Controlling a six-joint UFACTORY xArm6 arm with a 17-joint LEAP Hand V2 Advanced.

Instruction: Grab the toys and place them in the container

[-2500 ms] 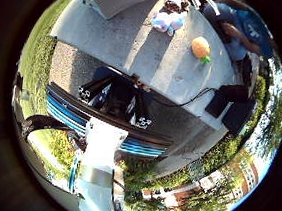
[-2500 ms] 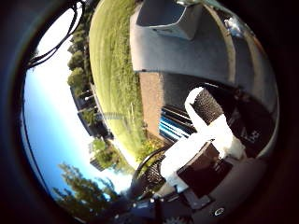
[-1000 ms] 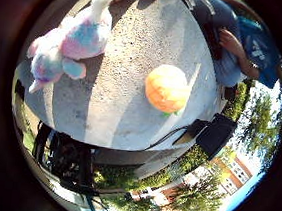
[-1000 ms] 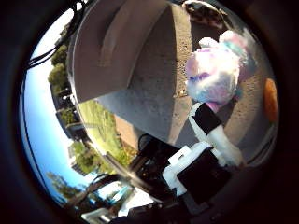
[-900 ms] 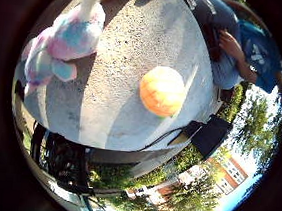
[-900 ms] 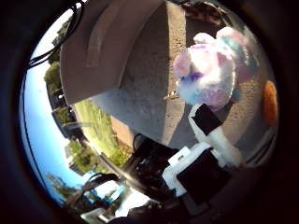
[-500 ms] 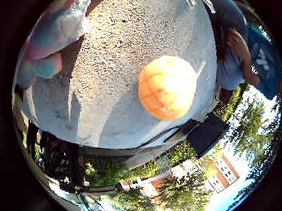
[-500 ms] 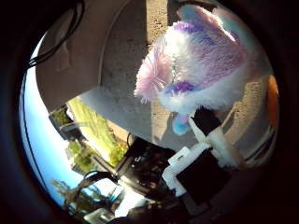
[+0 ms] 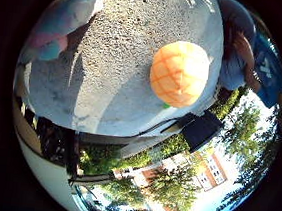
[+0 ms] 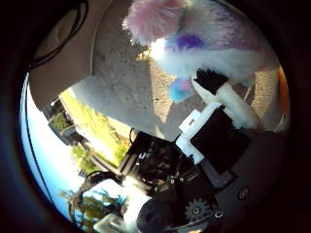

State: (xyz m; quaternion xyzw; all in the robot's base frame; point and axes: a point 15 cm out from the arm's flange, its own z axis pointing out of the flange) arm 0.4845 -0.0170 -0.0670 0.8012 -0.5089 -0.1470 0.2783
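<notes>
Toys first: the fluffy plush toy with white, pink, purple and blue fur (image 10: 209, 39) fills the top of my thumb-side view, so it's really close to my palm. It's lying on the grey speckled stone surface (image 9: 119, 68). In the little-finger-side view the same plush only peeks in at the upper left of the frame, pastel blue and pink.

Second toy is a round orange pineapple with a criss-cross pattern (image 9: 179, 73), sitting on the same surface right of centre in that view, near the rounded edge. It's apart from the plush, with bare stone between them.

My hand (image 10: 218, 131): one of my fingers (image 10: 228, 99), white with a black tip, reaches up from the lower right of the thumb-side view, and the tip sits right against the white underside fur of the plush. That one looks fairly straight, not curled round anything, but I can't tell how the rest of my fingers stand.

Beyond the surface edge there's grass (image 9: 172, 146) and trees.
</notes>
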